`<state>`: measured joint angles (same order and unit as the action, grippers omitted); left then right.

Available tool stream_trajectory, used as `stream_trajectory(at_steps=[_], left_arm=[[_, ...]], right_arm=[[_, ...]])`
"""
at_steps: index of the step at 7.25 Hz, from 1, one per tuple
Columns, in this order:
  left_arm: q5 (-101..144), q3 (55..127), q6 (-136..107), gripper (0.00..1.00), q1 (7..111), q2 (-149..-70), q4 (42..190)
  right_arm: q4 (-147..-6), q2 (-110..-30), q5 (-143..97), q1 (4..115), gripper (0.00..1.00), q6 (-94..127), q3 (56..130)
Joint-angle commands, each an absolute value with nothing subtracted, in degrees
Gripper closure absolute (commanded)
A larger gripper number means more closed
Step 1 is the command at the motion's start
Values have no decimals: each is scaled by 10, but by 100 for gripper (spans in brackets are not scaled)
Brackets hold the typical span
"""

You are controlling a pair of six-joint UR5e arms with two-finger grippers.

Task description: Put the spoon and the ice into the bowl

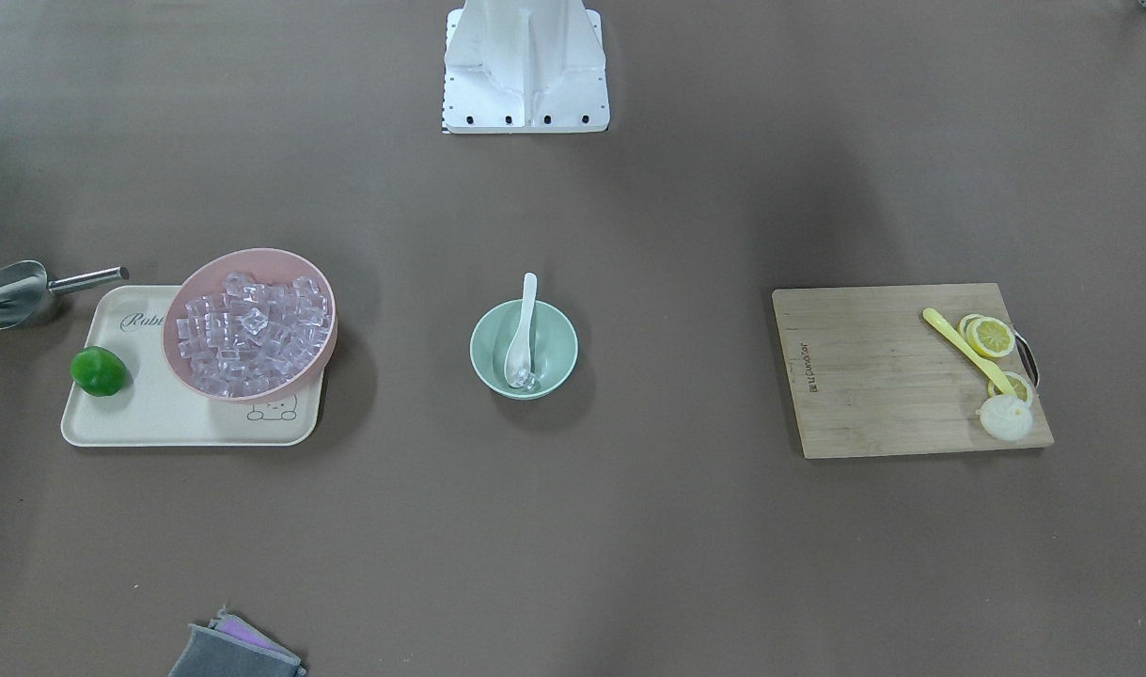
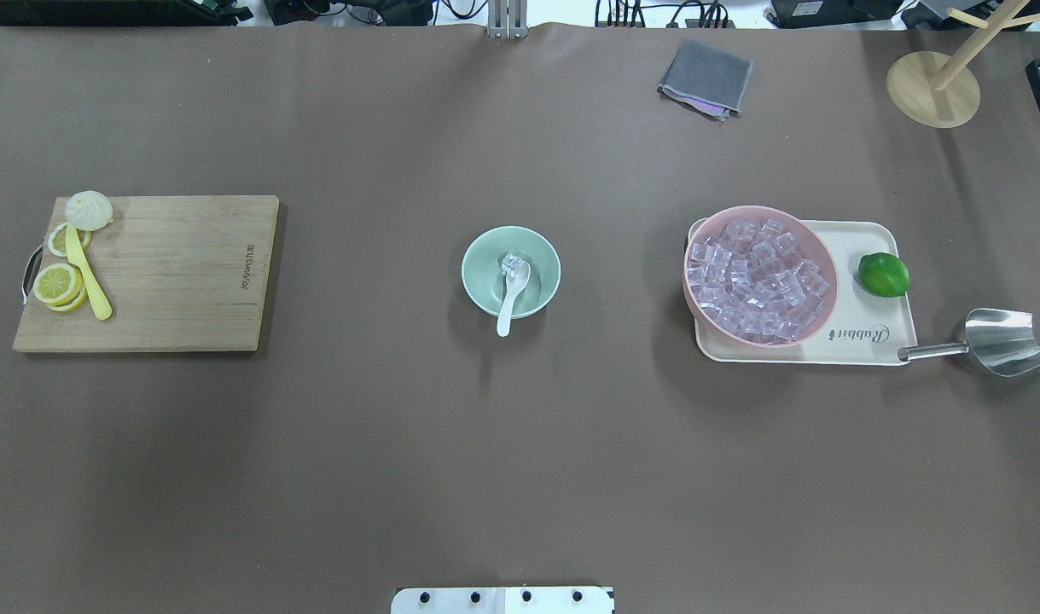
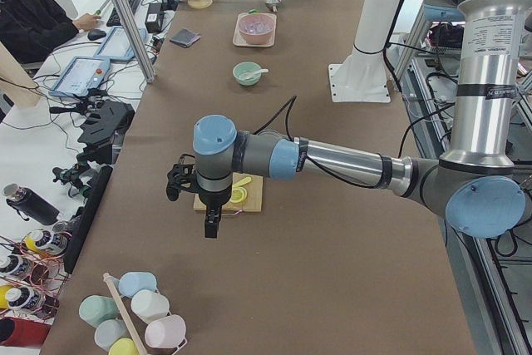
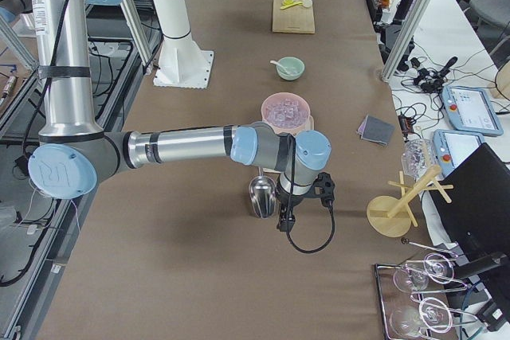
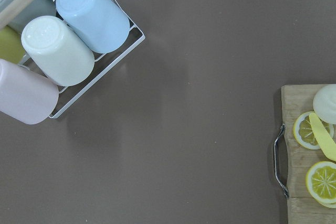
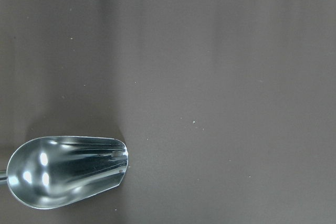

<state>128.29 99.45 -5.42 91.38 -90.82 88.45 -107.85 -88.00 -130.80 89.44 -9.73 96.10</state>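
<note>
The mint-green bowl (image 1: pixel 546 362) (image 2: pixel 485 260) stands at the table's middle. The white plastic spoon (image 1: pixel 524 324) (image 2: pixel 509 303) lies in it, handle over the rim toward the robot. A few clear ice cubes (image 1: pixel 527 382) (image 2: pixel 511 262) lie in the spoon's scoop. A pile of ice (image 1: pixel 253 329) (image 2: pixel 754 277) fills the pink bowl (image 2: pixel 818 256). My left gripper (image 3: pixel 211 226) hangs above the table beyond the cutting board. My right gripper (image 4: pixel 283 216) hangs by the steel scoop. Both show only in side views, so I cannot tell if they are open.
The pink bowl and a lime (image 2: pixel 883 275) sit on a cream tray (image 2: pixel 869 341). A steel scoop (image 2: pixel 1002 341) (image 6: pixel 68 171) lies beside it. A cutting board (image 2: pixel 178 273) holds lemon slices, a bun and a yellow knife (image 2: pixel 86 277). A grey cloth (image 2: pixel 705 78) and a cup rack (image 5: pixel 68 51) are nearby.
</note>
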Motion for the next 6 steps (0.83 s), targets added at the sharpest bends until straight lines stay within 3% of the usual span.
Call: stream_trajectory(at_steps=[1, 6], left_arm=[[1282, 991, -55, 2, 914, -908, 884], [1281, 984, -52, 2, 915, -905, 888]], right_arm=[[-1078, -877, -1307, 895, 0, -97, 959], [-1078, -875, -1313, 896, 0, -96, 969]])
